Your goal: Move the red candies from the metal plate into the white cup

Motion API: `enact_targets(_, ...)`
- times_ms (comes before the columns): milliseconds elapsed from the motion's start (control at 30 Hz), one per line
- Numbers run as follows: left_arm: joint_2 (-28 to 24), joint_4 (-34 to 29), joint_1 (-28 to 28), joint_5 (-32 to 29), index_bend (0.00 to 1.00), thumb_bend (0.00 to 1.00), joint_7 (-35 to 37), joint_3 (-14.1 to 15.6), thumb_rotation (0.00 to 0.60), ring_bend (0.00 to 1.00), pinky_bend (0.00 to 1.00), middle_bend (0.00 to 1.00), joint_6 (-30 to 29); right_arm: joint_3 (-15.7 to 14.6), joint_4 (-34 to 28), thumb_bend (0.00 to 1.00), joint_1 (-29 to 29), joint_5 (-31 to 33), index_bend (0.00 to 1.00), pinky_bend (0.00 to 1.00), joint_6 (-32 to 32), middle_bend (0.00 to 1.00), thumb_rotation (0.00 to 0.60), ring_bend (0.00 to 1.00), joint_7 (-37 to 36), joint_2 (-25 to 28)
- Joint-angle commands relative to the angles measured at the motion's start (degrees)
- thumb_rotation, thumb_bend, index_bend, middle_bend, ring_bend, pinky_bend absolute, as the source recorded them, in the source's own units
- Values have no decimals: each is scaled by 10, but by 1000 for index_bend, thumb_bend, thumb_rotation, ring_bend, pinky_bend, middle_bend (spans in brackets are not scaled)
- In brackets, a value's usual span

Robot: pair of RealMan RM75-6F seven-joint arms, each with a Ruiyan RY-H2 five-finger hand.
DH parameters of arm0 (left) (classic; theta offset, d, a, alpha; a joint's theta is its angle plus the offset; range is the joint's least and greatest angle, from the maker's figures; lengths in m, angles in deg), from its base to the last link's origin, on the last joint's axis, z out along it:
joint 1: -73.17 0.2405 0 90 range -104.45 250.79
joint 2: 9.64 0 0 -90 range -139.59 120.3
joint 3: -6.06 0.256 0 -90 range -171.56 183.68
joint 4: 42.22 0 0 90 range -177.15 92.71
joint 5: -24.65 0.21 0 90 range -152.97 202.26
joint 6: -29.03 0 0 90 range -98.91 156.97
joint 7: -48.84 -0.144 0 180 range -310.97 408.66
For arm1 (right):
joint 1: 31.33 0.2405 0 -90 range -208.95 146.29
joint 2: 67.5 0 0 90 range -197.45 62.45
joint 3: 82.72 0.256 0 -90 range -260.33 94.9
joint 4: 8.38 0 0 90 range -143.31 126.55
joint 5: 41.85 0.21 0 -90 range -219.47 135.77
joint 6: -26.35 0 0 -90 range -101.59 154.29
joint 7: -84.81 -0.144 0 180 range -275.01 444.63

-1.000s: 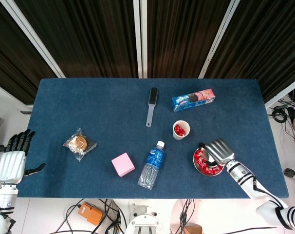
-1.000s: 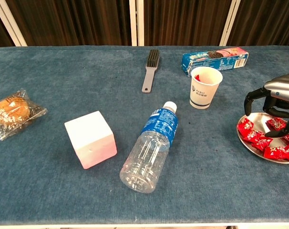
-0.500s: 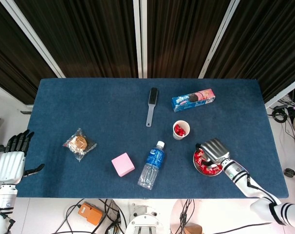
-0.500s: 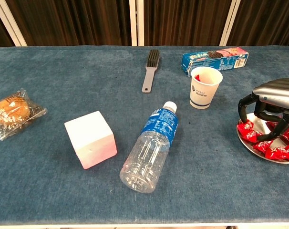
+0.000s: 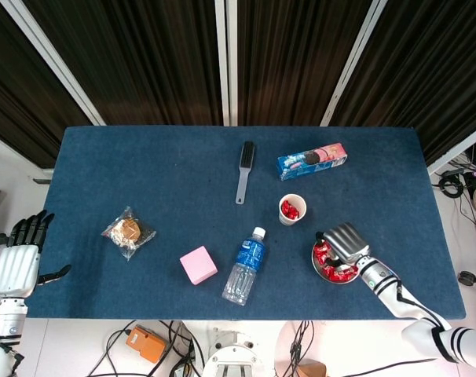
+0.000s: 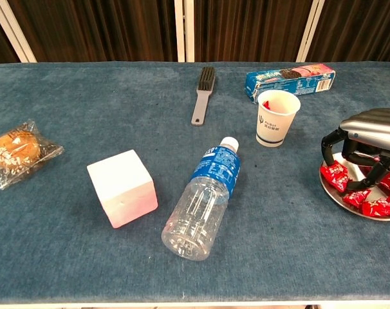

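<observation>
A: How far along?

B: Some red candies already lie in the white cup (image 6: 278, 118); several remain on the metal plate (image 6: 340, 196).

A: The right hand (image 6: 365, 145)?

B: Fingers curl down over the candies (image 6: 365, 192); I can't tell if it's gripping one. The left hand (image 5: 20, 260) rests open, off the table.

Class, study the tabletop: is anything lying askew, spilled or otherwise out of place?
Only the water bottle stands out: it lies on its side, diagonally, near the table's middle, looking empty, cap on, nothing spilled. The white cup stands upright, and the red candies sit inside the metal plate.
</observation>
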Motion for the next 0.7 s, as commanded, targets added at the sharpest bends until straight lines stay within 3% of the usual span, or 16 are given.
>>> enact_targets(33,0,0,0,1,5,0,0,0,600,0,0,0,-1,1,-11,543,-5,-4,649,1000,12,936,600,1000,-5,11)
enact_targets(367,-4,-6,-2,3,6,0,-3,-2,600,0,0,0,-2,45,-68,543,-5,-8,669,1000,67,936,600,1000,-27,70)
enact_targets(700,-5,-12,-7,3,6,0,-9,-4,600,0,0,0,3,126,-43,543,80,55,669,1000,-7,936,600,1000,-33,33)
